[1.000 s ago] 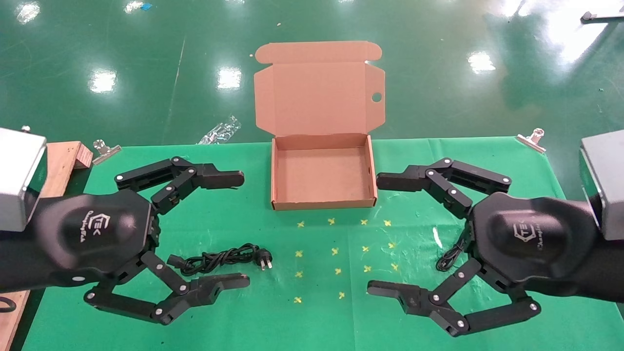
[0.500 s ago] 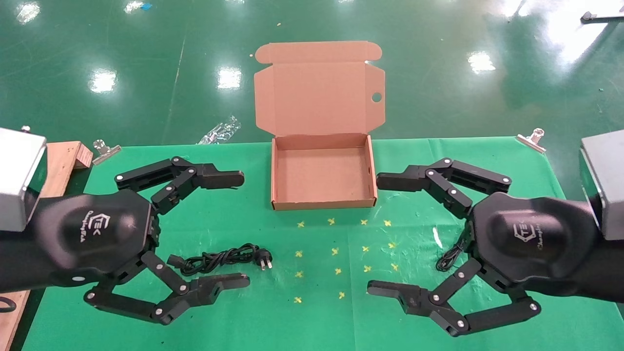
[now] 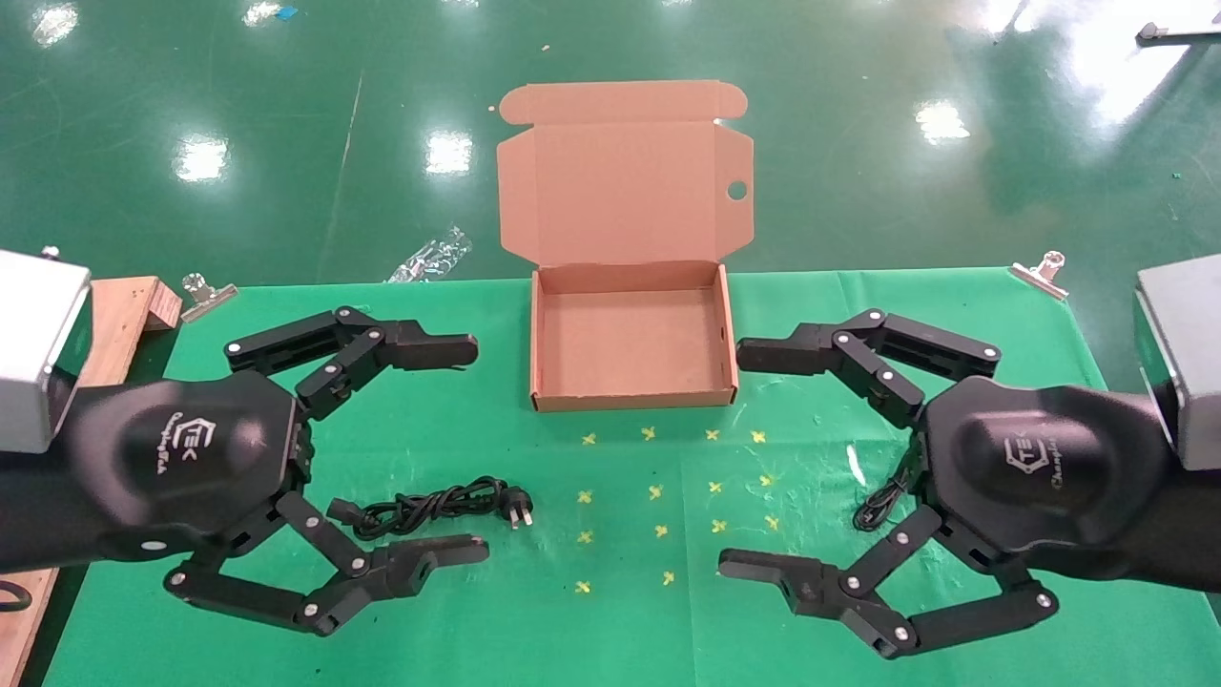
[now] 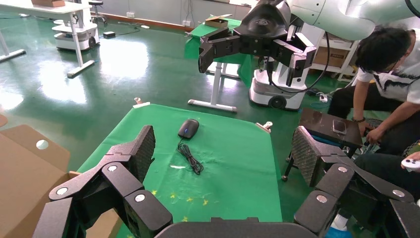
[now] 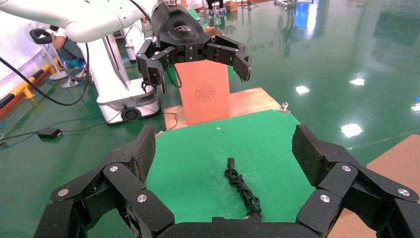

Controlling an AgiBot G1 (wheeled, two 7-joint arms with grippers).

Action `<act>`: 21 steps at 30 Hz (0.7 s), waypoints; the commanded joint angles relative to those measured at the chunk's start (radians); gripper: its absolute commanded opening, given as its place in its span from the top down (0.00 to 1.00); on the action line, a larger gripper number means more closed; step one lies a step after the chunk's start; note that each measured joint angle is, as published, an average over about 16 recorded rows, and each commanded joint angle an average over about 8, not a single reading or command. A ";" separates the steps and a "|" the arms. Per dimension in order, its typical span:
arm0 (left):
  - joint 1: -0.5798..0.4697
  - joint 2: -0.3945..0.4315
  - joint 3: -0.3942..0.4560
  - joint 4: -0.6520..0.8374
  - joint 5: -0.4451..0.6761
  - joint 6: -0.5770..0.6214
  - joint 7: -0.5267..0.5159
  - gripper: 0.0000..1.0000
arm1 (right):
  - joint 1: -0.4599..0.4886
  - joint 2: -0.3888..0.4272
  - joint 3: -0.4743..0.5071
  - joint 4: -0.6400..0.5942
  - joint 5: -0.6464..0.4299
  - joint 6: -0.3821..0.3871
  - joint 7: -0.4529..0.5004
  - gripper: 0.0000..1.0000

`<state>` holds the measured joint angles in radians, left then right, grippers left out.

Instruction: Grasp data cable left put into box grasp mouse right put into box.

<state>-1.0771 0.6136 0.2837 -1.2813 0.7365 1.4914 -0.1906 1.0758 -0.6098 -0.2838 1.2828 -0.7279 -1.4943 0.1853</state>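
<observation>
Mouse (image 4: 188,128) hidden behind the right tool (image 3: 734,462) in the head view, only a loop of its thin cord showing, data cable (image 5: 241,188) partly cut off behind the tool body in the right wrist view, box (image 4: 29,163) cropped at the left wrist view's edge

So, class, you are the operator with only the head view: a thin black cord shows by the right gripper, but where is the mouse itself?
Observer: The small black oval mouse lies on the green cloth, below the right gripper; the left wrist view shows it.
Operator: Is that gripper touching it?
Observer: No, it hangs open, well above the mouse.
Operator: And the left gripper?
Observer: The left gripper is open too, raised clear of the thick black twisted data cable.
</observation>
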 commanded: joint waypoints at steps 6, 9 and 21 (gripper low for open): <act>0.000 0.000 0.000 0.000 0.000 0.000 0.000 0.00 | 0.000 0.000 0.000 0.000 0.000 0.000 0.000 0.00; 0.000 0.000 0.000 0.000 0.000 0.000 0.000 0.00 | 0.000 0.000 0.000 0.000 0.000 0.000 0.000 0.00; 0.000 0.000 -0.001 0.000 -0.001 0.001 0.000 0.00 | 0.000 0.001 0.000 0.000 -0.002 0.000 0.000 0.00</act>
<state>-1.0761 0.6128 0.2875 -1.2848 0.7448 1.4934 -0.1887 1.0747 -0.6018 -0.2858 1.2842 -0.7398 -1.4913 0.1863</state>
